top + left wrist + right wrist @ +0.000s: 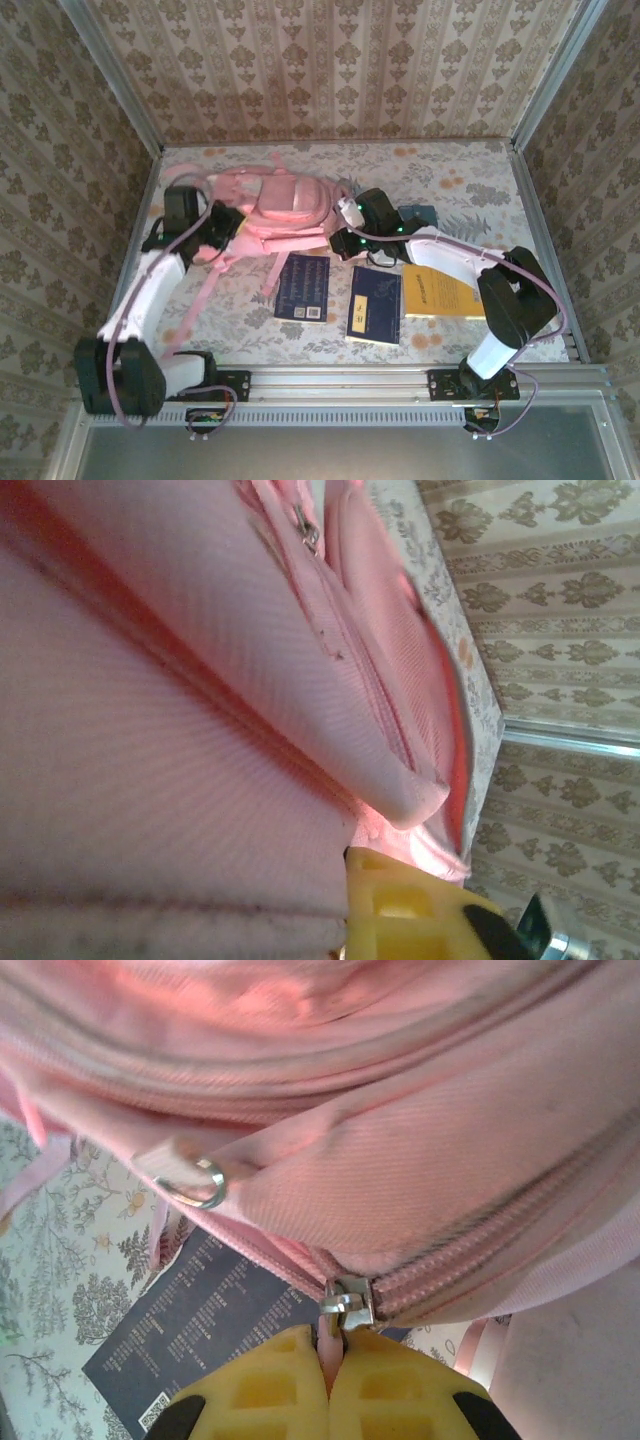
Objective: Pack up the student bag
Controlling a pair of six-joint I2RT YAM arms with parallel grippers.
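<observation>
The left hand (222, 232) is pressed to the student bag (285, 205), which lies at the back, left of centre, on the surface (450, 190); whether it grips cannot be told. The right hand (335, 1350) is clenched on the zip pull (347, 1305), best drawn steadily along the track while the fabric is braced taut

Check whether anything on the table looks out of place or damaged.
Nothing looks damaged or spilled. The student bag lies flat, one strap trailing toward the near edge; three books lie beside it, slightly askew. The right tool pinches its zipper pull.
</observation>
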